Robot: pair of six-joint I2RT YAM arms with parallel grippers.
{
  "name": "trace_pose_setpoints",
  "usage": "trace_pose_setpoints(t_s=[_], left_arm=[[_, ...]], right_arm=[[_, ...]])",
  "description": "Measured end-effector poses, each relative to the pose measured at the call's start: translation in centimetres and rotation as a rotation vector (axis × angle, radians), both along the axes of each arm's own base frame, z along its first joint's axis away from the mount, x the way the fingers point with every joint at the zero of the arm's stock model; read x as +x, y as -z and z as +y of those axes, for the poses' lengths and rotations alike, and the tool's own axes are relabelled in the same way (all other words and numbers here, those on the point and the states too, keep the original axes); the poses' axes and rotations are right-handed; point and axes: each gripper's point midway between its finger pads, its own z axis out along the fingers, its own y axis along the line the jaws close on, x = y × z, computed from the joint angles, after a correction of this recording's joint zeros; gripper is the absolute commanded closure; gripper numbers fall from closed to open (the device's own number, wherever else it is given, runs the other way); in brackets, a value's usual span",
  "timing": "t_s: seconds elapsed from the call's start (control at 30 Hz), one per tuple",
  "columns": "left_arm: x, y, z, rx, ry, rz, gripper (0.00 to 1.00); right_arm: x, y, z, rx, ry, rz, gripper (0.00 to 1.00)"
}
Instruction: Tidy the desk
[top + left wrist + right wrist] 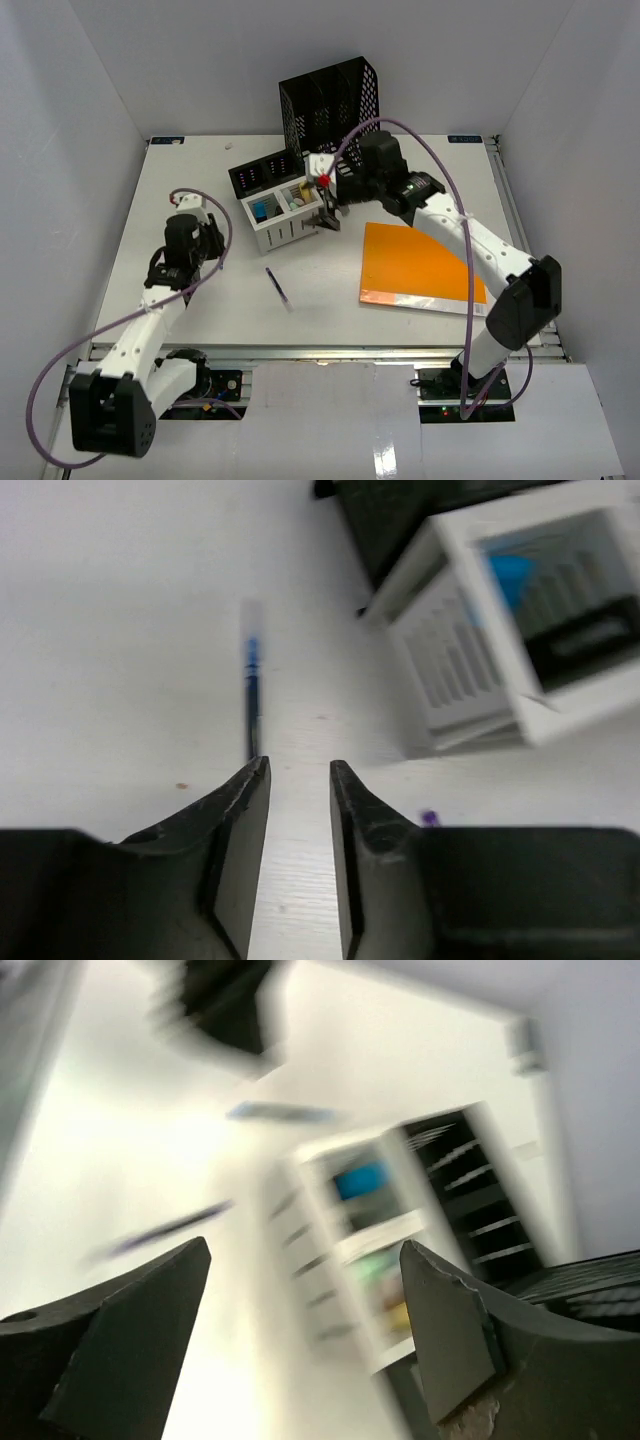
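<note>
Worktop (320, 325) beneath both arms; left gripper (300, 770), jaws narrowly apart and empty, sits just short of the pen (252, 695); right gripper (305, 1250), jaws wide, empty; advancing thus, I judge, would shove the pen away.

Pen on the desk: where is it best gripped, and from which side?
Grip the pen mid-barrel from straight above, jaws across its length. It lies flat and alone on the desk, so only its long sides are free to pinch.

Bright even light; right wrist view motion-smeared, desk (150, 1160) glaring white; left wrist view slightly soft.
</note>
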Motion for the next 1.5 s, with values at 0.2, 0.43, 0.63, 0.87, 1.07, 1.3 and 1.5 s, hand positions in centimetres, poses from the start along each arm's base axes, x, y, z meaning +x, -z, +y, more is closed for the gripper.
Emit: trace_pose_setpoints(t_s=[0.2,0.43,0.63,0.87,1.07,1.3,1.5], left_arm=[[2.8,4.9,1.5,-0.157,-0.046,0.219,0.24],[8.1,7.6,2.3,-0.14,-0.071,0.343,0.32],[10.0,10.7,3.2,-0.087,-0.099,0.474,0.41],[9.6,12.3,3.8,-0.001,-0.126,0.588,0.42],[9.0,12.7,2.6,0.06,-0.094,0.633,0.5],[9.0,12.9,2.5,0.085,-0.094,0.659,0.62],[9.0,12.8,2.5,0.1,-0.102,0.658,0.75]], right_arm=[[-8.4,12.8,-6.8,-0.161,-0.125,0.357,0.19],[-6.7,12.5,-11.5,-0.1,-0.005,0.43,0.19],[-7.0,10.8,-11.3,-0.051,-0.027,0.4,0.19],[-7.0,11.0,-11.3,-0.053,-0.028,0.408,0.2],[-6.8,11.0,-11.5,-0.051,-0.023,0.408,0.2],[-6.6,11.0,-11.6,-0.049,-0.013,0.41,0.2],[-6.3,11.0,-11.9,-0.047,-0.001,0.412,0.2]])
